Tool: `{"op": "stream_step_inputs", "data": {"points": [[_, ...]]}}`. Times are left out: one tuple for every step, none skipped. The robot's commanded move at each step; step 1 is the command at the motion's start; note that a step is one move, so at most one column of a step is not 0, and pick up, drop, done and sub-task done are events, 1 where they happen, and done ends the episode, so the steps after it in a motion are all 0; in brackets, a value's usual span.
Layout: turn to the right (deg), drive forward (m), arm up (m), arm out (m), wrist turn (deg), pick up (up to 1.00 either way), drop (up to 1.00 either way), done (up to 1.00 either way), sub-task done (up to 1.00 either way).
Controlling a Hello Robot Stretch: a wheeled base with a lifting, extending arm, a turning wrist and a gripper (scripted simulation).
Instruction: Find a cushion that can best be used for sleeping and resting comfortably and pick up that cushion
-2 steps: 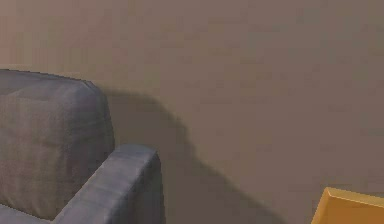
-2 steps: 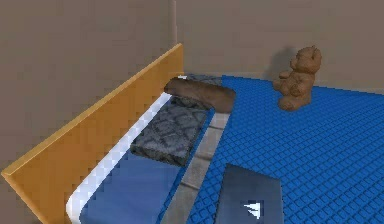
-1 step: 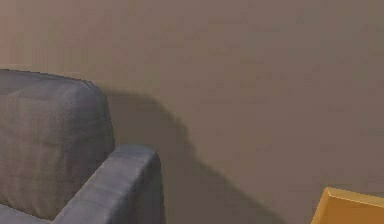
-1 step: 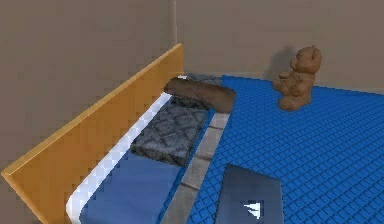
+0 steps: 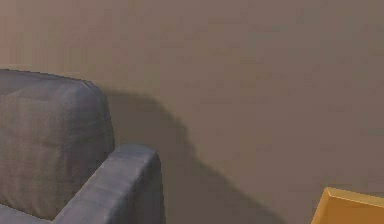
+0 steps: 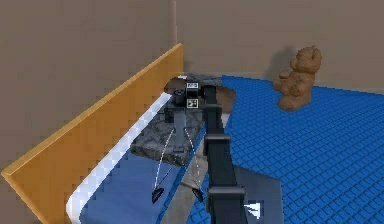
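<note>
A grey mottled cushion lies on a bed next to its wooden board in the arm side view. The dark arm rises from the bottom edge over the bed, with its white marker squares at the far end. The gripper points down across the cushion, its thin fingers drawn over the cushion and the blue sheet. I cannot tell whether it holds anything. A dark brown rounded thing lies just beyond the marker squares.
A brown teddy bear sits on the blue quilt at the far right of the bed. The forward view has a grey sofa at its left, a bare wall, and an orange wooden corner at the bottom right.
</note>
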Motion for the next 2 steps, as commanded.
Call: {"op": "stream_step_inputs", "data": {"points": [[0.0, 0.00, 0.00, 0.00, 45.0, 0.00, 0.00, 0.00, 0.00], [0.0, 0.00, 0.00, 0.00, 45.0, 0.00, 0.00, 0.00, 0.00]]}}
